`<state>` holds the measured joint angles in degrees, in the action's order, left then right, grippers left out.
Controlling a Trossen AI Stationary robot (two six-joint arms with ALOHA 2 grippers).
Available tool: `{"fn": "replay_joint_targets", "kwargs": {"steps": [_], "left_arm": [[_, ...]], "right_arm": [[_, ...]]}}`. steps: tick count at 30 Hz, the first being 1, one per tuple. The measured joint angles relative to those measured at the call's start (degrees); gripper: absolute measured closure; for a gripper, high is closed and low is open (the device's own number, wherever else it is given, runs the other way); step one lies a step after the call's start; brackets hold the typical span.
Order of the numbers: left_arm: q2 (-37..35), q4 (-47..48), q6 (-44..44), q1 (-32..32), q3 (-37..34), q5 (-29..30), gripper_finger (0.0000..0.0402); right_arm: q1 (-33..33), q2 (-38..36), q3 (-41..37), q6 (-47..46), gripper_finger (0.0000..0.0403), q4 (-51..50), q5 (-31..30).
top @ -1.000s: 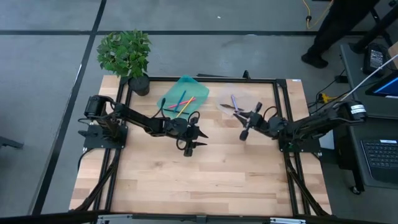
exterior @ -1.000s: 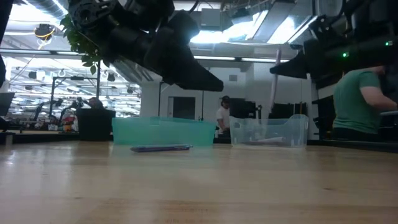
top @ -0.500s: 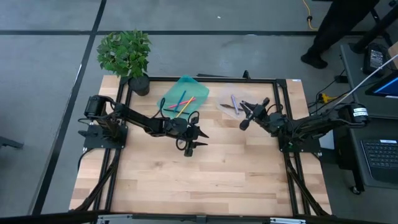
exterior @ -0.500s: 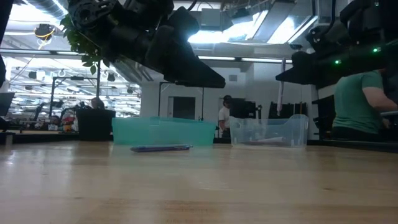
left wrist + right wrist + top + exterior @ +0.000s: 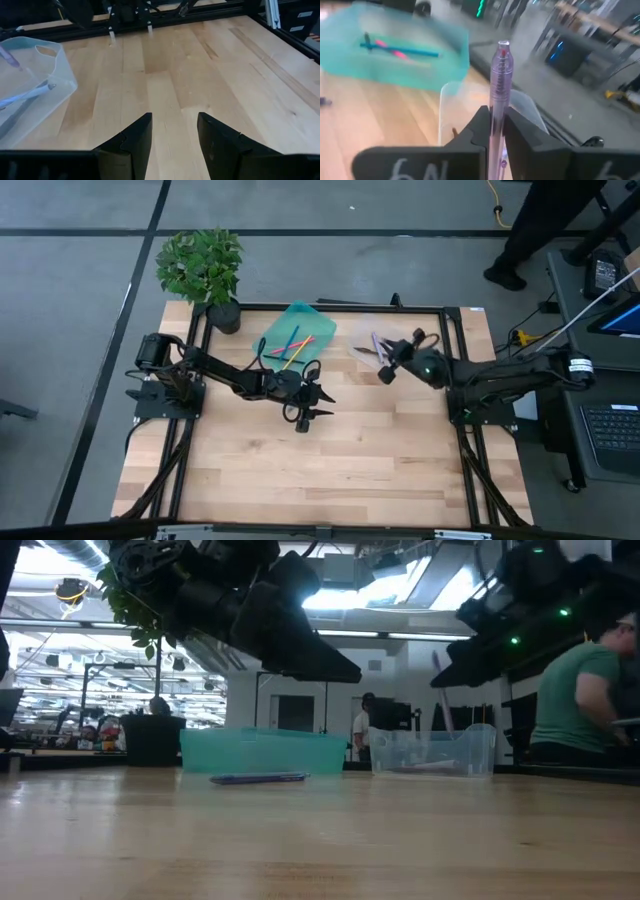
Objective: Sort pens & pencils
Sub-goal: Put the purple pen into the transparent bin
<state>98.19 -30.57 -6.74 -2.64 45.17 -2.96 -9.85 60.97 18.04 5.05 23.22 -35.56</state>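
R gripper (image 5: pixel 383 372) w/ lavender pen (image 5: pixel 499 80) moved over clear bin (image 5: pixel 432 752).

Lavender pen (image 5: pixel 499 85) — clear bin, perhaps translucent

In the right wrist view the lavender pen (image 5: pixel 499 95) disappears below the pinching fingers (image 5: pixel 476 131), so its lower end is hidden. The teal bin (image 5: pixel 395 52) beyond is blurred, and the sticks inside it cannot be counted. From above, the contents of the clear bin (image 5: pixel 368 348) include a dark pen. In the left wrist view that clear bin (image 5: pixel 62 75) is cut off by the picture's edge. In the low view the dark pen (image 5: pixel 258 778) on the counter (image 5: pixel 320 840) shows no detail.
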Motion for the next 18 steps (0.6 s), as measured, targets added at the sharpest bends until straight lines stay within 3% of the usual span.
{"fn": "replay_joint_targets", "kwargs": {"steps": [9, 18], "left_arm": [[0.00, 1.86, 0.00, 0.00, 0.00, 0.02, 0.0250], [0.00, 1.84, -1.24, -0.03, 0.00, 0.03, 0.0250]], "right_arm": [[-10.94, 0.01, 13.32, -0.32, 0.0367, -28.16, 14.63], [-17.55, 1.30, 17.72, 4.08, 0.0367, -35.15, 25.31]]}}
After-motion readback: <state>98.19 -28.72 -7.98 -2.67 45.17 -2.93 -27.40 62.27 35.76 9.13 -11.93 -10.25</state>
